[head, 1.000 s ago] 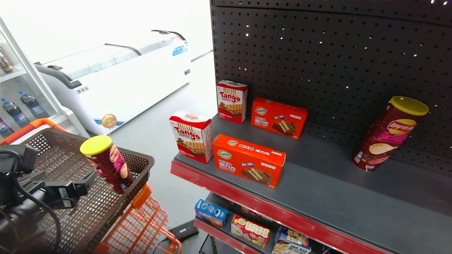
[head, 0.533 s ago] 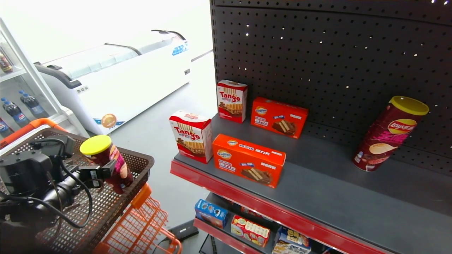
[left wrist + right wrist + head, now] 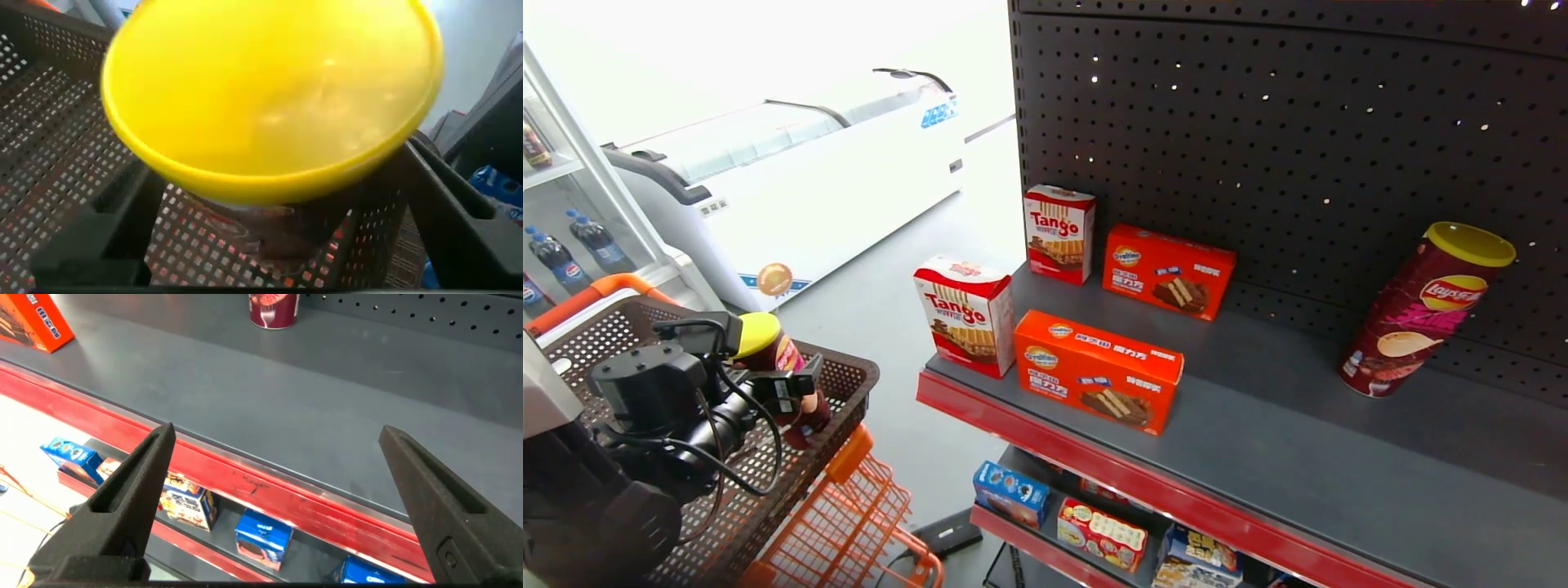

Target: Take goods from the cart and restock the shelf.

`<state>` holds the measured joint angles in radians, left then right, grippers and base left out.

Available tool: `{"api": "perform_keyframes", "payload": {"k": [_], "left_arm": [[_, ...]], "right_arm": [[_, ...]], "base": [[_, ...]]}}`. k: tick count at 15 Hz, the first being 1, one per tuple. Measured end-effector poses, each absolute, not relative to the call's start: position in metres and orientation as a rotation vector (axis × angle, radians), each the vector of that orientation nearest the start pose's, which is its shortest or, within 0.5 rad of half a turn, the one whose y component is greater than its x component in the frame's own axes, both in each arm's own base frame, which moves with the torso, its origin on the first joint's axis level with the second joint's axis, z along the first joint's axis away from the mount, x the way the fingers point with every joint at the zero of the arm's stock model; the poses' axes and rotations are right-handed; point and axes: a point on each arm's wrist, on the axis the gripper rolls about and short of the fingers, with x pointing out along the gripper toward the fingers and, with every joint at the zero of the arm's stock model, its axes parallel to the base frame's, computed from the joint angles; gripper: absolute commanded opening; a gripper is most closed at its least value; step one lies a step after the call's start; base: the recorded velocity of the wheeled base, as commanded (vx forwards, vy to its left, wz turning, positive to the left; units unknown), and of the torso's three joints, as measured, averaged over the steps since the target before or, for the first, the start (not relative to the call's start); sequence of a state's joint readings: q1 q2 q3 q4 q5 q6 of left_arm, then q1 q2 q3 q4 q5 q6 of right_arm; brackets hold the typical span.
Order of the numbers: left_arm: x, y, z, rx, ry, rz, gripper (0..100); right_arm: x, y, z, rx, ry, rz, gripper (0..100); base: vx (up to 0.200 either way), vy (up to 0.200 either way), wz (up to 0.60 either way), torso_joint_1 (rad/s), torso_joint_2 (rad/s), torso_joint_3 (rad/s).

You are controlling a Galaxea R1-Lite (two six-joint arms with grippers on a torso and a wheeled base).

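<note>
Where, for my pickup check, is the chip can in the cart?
Head view, lower left: the chip can sits in the cart basket corner nearest the shelf, straddled by the open left gripper.

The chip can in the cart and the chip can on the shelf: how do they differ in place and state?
The can in the cart stands in the brown basket; the can on the shelf stands by the pegboard. The left gripper has its open fingers on either side of the can in the cart; nothing touches the can on the shelf. Both are dark red with yellow lids.
</note>
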<state>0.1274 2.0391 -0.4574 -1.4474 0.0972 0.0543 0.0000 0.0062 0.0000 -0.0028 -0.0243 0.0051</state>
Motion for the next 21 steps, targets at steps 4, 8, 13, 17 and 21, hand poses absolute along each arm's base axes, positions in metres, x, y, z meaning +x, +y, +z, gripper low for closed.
{"api": "perform_keyframes", "payload": {"k": [4, 8, 13, 17, 21], "left_arm": [[0.316, 0.043, 0.07, 0.048, 0.129, 0.222, 100], [0.321, 0.044, 0.058, 0.046, 0.142, 0.222, 100], [0.334, 0.046, 0.053, 0.048, 0.135, 0.222, 0], [0.34, 0.037, 0.057, 0.053, 0.111, 0.192, 0], [0.335, 0.028, 0.093, 0.061, 0.02, 0.167, 0]], "right_arm": [[-0.022, -0.001, 0.076, 0.005, 0.003, -0.024, 100], [-0.022, -0.001, 0.076, 0.005, 0.003, -0.024, 100], [-0.022, -0.001, 0.076, 0.005, 0.003, -0.025, 100], [-0.022, -0.001, 0.076, 0.005, 0.003, -0.024, 100], [-0.022, -0.001, 0.076, 0.006, 0.003, -0.024, 100]], "base": [[0.0, 0.0, 0.0, 0.0, 0.0, 0.0], [0.0, 0.0, 0.0, 0.0, 0.0, 0.0], [0.0, 0.0, 0.0, 0.0, 0.0, 0.0], [0.0, 0.0, 0.0, 0.0, 0.0, 0.0], [0.0, 0.0, 0.0, 0.0, 0.0, 0.0]]}}
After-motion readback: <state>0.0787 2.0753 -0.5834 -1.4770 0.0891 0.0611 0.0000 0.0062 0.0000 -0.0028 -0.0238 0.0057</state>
